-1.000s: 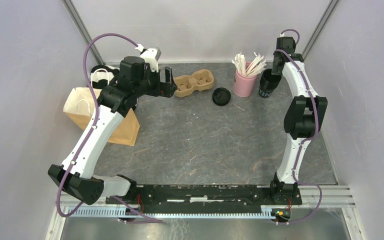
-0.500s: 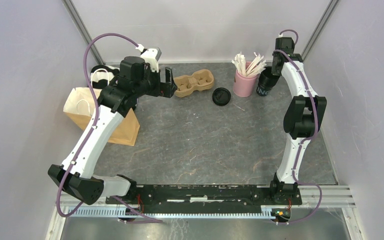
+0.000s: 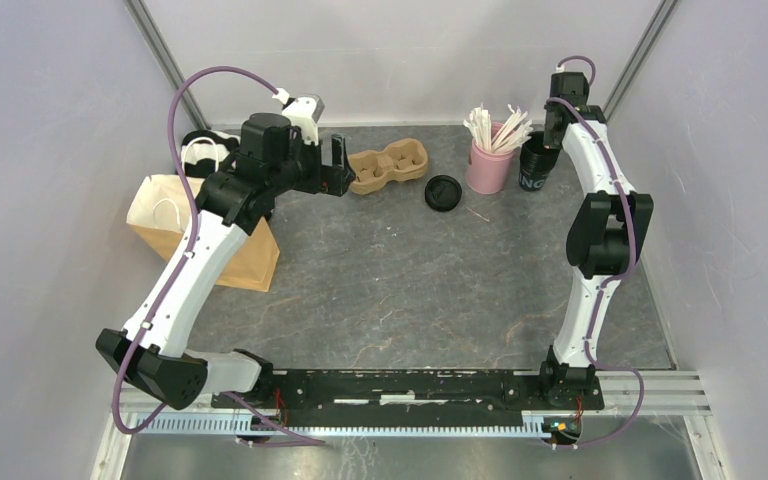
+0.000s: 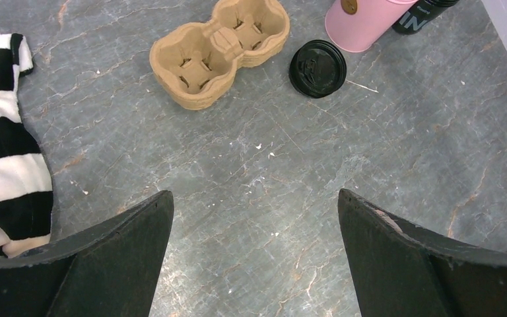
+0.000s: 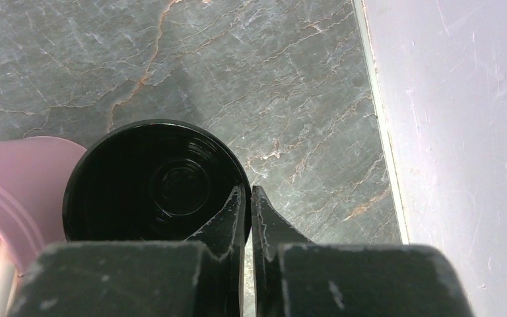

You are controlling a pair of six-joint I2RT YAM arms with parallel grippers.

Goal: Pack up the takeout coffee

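Lid [image 3: 442,192]: lying flat, just left of the pink cup [image 3: 488,168], nearer side.
Left gripper [image 4: 254,195]: you are holding it spread wide, empty, well left of the pink cup, apparently waiting.
Coffee cup [image 5: 152,181]: standing upright just right of the pink cup, mouth pointing up, long axis vertical.
Right gripper [image 5: 249,190]: you are pinching the cup's rim from above, one finger inside, while it stands on the table.

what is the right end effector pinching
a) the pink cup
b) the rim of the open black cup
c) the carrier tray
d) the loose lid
b: the right wrist view shows the right end effector closed on the rim of the lidless black cup.
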